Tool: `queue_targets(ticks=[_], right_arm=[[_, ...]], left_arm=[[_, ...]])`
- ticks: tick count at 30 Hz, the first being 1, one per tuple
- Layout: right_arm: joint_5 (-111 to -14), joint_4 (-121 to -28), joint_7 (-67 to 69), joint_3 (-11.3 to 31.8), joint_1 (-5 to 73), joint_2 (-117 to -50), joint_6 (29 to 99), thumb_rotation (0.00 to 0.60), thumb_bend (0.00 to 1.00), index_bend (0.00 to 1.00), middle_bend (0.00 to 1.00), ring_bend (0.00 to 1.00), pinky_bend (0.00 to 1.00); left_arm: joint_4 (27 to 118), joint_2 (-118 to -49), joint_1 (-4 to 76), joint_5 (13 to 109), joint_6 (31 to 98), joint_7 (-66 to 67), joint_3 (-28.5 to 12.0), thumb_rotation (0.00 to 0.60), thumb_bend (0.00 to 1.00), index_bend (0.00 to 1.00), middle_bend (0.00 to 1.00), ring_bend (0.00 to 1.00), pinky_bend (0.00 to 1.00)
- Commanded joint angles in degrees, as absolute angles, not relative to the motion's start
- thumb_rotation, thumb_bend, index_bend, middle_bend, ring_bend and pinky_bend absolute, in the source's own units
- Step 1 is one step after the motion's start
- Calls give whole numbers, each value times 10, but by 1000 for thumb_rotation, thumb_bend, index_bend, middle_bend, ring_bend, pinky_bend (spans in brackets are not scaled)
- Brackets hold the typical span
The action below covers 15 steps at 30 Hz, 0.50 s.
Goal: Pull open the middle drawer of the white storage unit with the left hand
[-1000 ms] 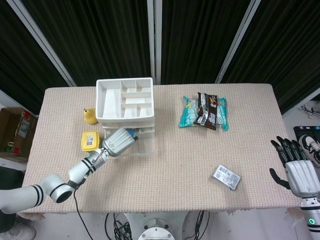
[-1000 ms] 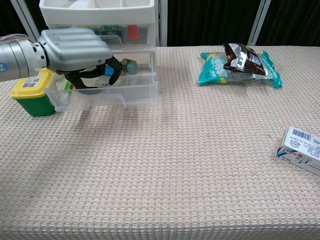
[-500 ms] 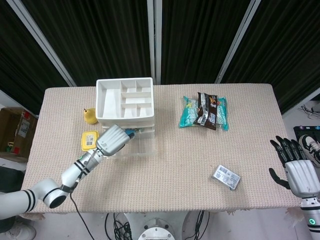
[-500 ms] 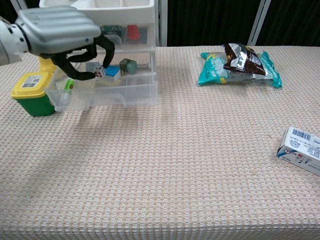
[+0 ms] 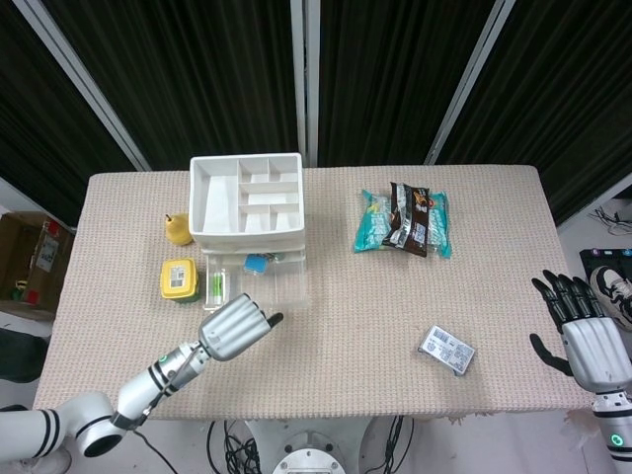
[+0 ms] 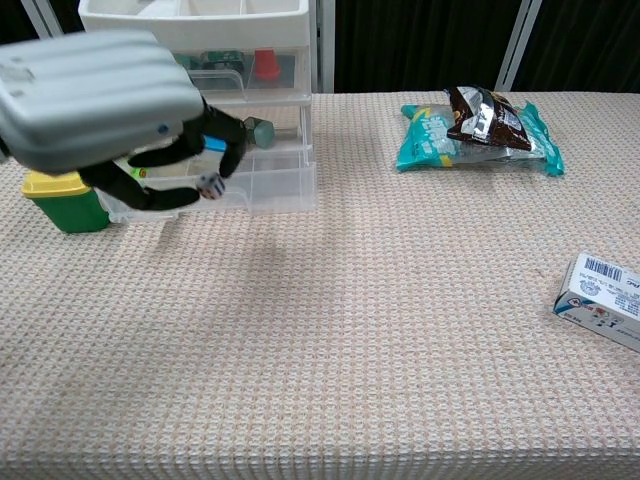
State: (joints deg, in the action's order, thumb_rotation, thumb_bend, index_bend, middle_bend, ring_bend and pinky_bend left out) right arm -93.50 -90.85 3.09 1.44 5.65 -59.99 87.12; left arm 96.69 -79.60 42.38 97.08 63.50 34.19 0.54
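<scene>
The white storage unit [image 5: 245, 196] [image 6: 190, 12] stands at the table's back left. Its clear middle drawer [image 5: 259, 284] [image 6: 265, 180] sticks out toward me, with a blue item [image 5: 257, 263] and a green item [image 5: 214, 286] inside. My left hand [image 5: 237, 328] [image 6: 100, 110] hovers in front of the drawer, apart from it, fingers curled under and holding a white die. In the chest view it hides the drawer's left half. My right hand [image 5: 583, 331] hangs off the table's right edge with fingers spread.
A green container with a yellow lid [image 5: 179, 277] [image 6: 58, 198] sits left of the drawer, with a yellow pear [image 5: 177, 229] behind it. Snack bags [image 5: 403, 221] [image 6: 480, 125] lie at the back right. A small white box [image 5: 446, 350] [image 6: 603, 300] lies at the front right.
My left hand has taken the white die out of the drawer and drawn back toward the table's near edge. The drawer stays pulled out. The right hand has not moved.
</scene>
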Motion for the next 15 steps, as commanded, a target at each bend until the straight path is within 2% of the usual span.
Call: queue_targets(ticks=[1, 6, 11, 15], right_arm=[[-935, -908, 32, 14, 55, -599, 873, 600, 284, 0, 0, 0, 0], [-933, -908, 32, 13, 54, -599, 873, 600, 284, 0, 0, 0, 0], [-932, -907, 30, 13, 56, -601, 869, 600, 284, 0, 0, 0, 0], [-933, -909, 30, 14, 57, -600, 869, 600, 284, 0, 0, 0, 0]], left_arm=[[937, -838, 433, 966, 597, 370, 9, 600, 398, 542, 868, 994, 1000], [911, -879, 440, 951, 556, 409, 14, 600, 394, 519, 862, 992, 1000], [906, -897, 440, 936, 540, 444, 12, 600, 358, 419, 839, 976, 1000], [913, -899, 430, 942, 566, 449, 8, 600, 209, 291, 788, 947, 1000]])
